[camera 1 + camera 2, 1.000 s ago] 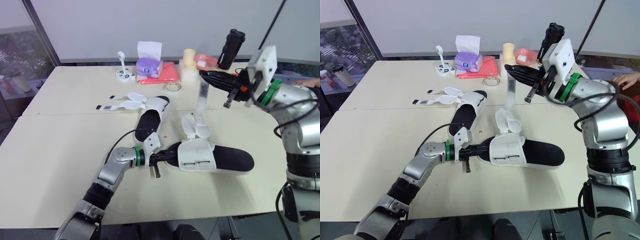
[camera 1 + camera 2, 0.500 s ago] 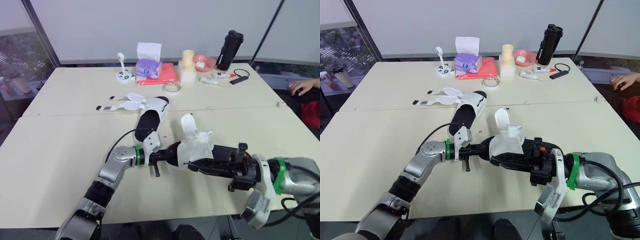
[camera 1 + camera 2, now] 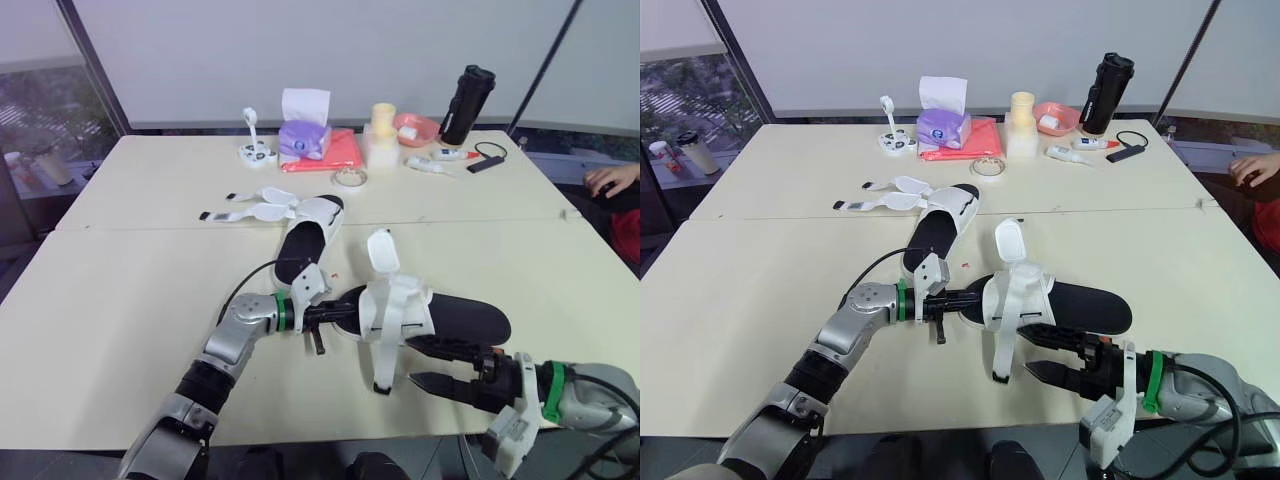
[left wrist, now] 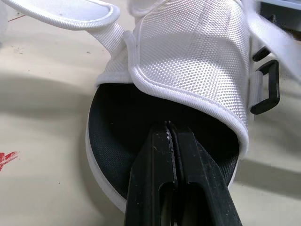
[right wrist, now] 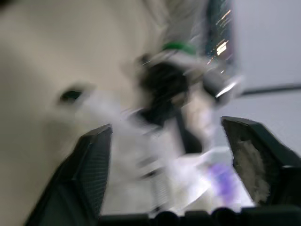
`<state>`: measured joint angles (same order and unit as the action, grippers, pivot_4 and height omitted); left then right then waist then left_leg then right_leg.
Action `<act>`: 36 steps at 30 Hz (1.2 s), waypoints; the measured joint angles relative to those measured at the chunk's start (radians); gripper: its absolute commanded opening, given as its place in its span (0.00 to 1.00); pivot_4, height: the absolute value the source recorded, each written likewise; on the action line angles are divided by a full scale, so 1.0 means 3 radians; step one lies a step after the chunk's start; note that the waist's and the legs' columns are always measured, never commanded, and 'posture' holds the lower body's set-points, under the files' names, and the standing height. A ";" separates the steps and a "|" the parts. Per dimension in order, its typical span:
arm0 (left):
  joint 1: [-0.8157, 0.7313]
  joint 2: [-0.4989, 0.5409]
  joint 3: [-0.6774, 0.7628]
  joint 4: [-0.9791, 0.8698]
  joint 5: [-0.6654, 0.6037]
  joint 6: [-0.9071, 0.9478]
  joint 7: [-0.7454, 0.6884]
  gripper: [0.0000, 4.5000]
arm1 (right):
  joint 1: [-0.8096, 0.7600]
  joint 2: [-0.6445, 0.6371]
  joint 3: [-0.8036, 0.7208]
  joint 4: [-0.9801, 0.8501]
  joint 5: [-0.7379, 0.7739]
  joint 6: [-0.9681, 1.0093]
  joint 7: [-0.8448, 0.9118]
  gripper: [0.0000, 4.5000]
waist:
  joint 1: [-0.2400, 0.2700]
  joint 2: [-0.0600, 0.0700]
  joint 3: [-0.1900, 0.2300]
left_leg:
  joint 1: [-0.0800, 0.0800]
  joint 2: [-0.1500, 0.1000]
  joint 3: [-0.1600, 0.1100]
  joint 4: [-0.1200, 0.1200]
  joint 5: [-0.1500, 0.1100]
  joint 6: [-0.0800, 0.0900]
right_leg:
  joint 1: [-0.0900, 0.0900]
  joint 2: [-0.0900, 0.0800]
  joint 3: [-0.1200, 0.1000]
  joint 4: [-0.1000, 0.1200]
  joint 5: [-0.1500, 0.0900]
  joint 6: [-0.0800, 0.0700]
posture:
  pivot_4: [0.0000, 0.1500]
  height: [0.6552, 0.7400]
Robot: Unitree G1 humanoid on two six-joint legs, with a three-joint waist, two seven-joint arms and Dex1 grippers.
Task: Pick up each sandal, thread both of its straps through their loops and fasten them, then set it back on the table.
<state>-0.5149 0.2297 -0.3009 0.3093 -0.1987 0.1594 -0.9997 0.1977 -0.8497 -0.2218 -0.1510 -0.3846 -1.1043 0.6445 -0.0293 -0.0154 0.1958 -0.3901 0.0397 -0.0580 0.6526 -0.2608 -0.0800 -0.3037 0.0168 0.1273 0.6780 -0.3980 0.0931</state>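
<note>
Sandal one, the near sandal [image 3: 460, 318], lies on its sole in the middle of the table [image 3: 120, 300], running along the 9-to-3 line in front of me. Neither strap is fastened. The loose strap [image 3: 384, 355] hangs over the side facing me down to the tabletop, and the second strap [image 3: 381, 250] stands up at 12 o'clock from the white mesh upper. My left gripper [image 4: 170, 128] comes in from 9 o'clock with its fingers pressed together, tips on the black footbed at the open end; whether they pinch anything I cannot tell. My right gripper [image 3: 410, 361] sits at 5 o'clock of the upper, low over the table, fingers wide apart and holding nothing, just beside the hanging strap. I judge the sandal light, with a thick sole stiff enough to be steadied from one end. The mesh upper and straps look soft and floppy and will likely fold or slip if pinched loosely. The place to take hold is the strap's free end, close to the tip, so it can be fed through the black loops [image 4: 267, 87] on the upper's side, with the sole pinned so it does not slide on the smooth table. The other sandal [image 3: 305, 240] lies at 11 o'clock, well apart, its two straps [image 3: 250, 211] spread flat toward 9 o'clock. Small dark tabs mark the strap ends, but I can read no brand, label or writing on either sandal.
</note>
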 measured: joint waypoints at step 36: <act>0.0248 0.0062 0.0003 -0.0560 -0.0001 0.0266 0.0167 0.00 | -0.0383 0.0181 0.0683 -0.1088 0.5157 0.6656 -0.0167 0.46 | -0.0016 0.0007 -0.0007 | -0.0068 0.0009 -0.0009 -0.0022 0.0005 0.0000 | -0.0057 -0.0005 -0.0012 -0.0036 0.0002 0.0002 | 1.00 1.00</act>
<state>-0.4406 0.2483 -0.2999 0.1413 -0.1990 0.2390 -0.9496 0.0828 -0.7954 -0.0171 -0.4775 1.1624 0.8924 0.5944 -0.0341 -0.0133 0.1937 -0.4106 0.0424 -0.0606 0.6461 -0.2593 -0.0802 -0.3208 0.0153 0.1236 0.6673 -0.3974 0.0938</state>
